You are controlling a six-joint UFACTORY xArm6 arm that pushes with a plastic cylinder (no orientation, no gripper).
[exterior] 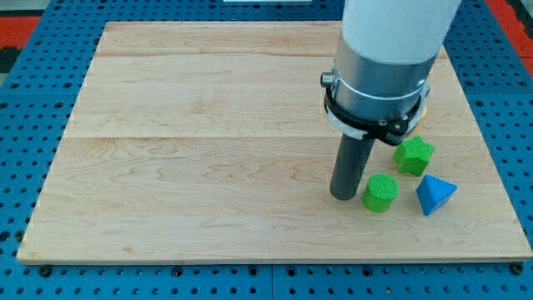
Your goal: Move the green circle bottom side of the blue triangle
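Note:
The green circle (381, 192) is a short green cylinder lying near the view's bottom right on the wooden board (208, 150). The blue triangle (435, 194) lies just to its right, a small gap apart, at about the same height in the view. My tip (343, 197) stands right at the green circle's left side, touching it or nearly so. The dark rod rises from there into the grey and white arm body above.
A green star-like block (414, 155) sits above the gap between the circle and the triangle. A bit of a yellow block (423, 107) peeks out beside the arm body. A blue pegboard (33, 125) surrounds the board.

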